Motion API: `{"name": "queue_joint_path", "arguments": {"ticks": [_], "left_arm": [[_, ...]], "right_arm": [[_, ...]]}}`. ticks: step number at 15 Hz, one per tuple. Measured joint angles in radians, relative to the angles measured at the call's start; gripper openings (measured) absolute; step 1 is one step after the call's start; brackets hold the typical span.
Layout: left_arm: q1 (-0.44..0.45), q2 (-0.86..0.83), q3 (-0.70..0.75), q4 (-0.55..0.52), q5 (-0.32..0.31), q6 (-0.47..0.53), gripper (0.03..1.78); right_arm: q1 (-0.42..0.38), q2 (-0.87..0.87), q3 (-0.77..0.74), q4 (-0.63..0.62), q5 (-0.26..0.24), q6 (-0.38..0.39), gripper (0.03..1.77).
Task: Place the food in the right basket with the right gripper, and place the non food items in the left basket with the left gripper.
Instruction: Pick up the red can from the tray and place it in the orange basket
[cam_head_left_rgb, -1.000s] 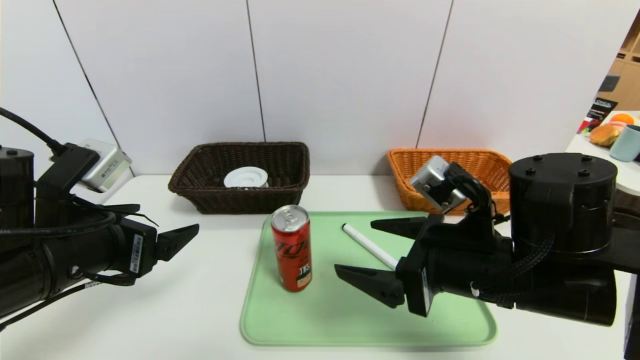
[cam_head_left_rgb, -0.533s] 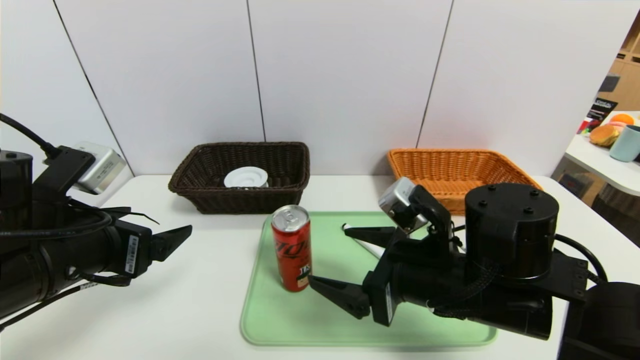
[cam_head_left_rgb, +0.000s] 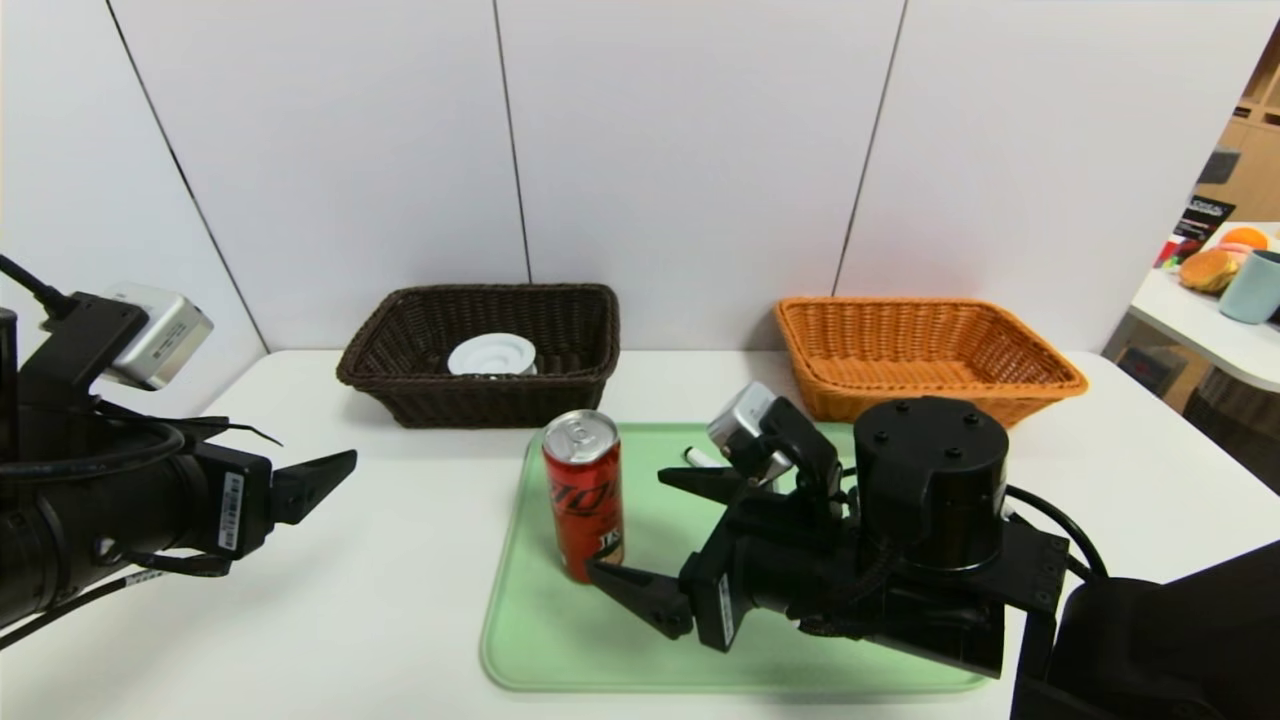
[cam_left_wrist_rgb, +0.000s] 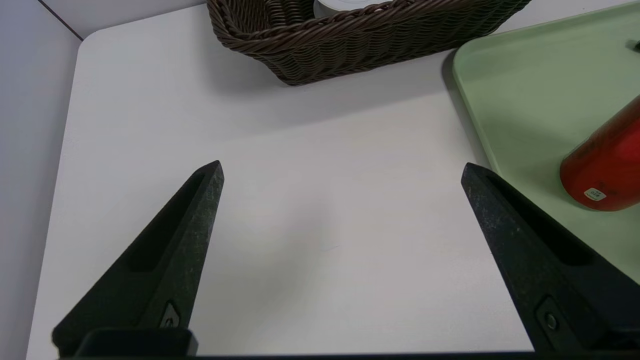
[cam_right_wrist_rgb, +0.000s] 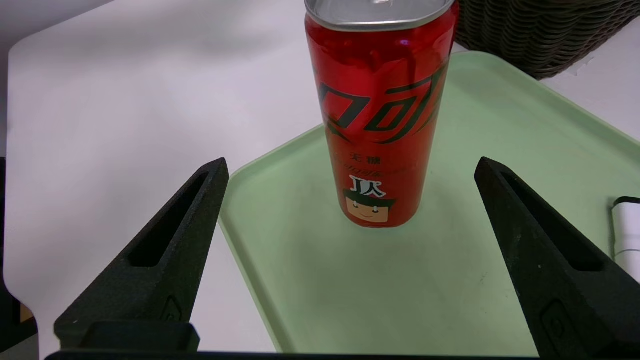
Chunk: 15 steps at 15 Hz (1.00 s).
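The red drink can (cam_head_left_rgb: 583, 495) (cam_right_wrist_rgb: 380, 125) stands upright on the left part of a green tray (cam_head_left_rgb: 540, 640). My right gripper (cam_head_left_rgb: 628, 522) (cam_right_wrist_rgb: 351, 162) is open, low over the tray, with its fingertips just short of the can on either side. The white marker (cam_head_left_rgb: 697, 458) (cam_right_wrist_rgb: 627, 230) lies on the tray, mostly hidden behind the right arm. A white slotted disc (cam_head_left_rgb: 490, 355) lies in the dark brown basket (cam_head_left_rgb: 480, 400) at the back left. The orange basket (cam_head_left_rgb: 900, 340) at the back right holds nothing I can see. My left gripper (cam_head_left_rgb: 320, 465) (cam_left_wrist_rgb: 341, 165) hangs open over bare table left of the tray.
Both baskets stand against the white wall panels. A side table (cam_head_left_rgb: 1215, 300) with a cup and food stands beyond the far right. The left wrist view shows the table's left edge (cam_left_wrist_rgb: 75, 100) close by.
My right arm has swung left across the tray to the can, uncovering the orange basket and hiding most of the marker. My left arm has drawn back to the left. Both grippers stay open.
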Motion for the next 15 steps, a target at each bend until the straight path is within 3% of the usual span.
{"name": "queue_joint_path", "arguments": {"ticks": [15], "left_arm": [[0.001, -0.022, 0.012, 0.014, -0.002, 0.0, 1.69]], "right_arm": [[0.008, 0.231, -0.148, -0.132, -0.032, 0.0, 1.7]]}}
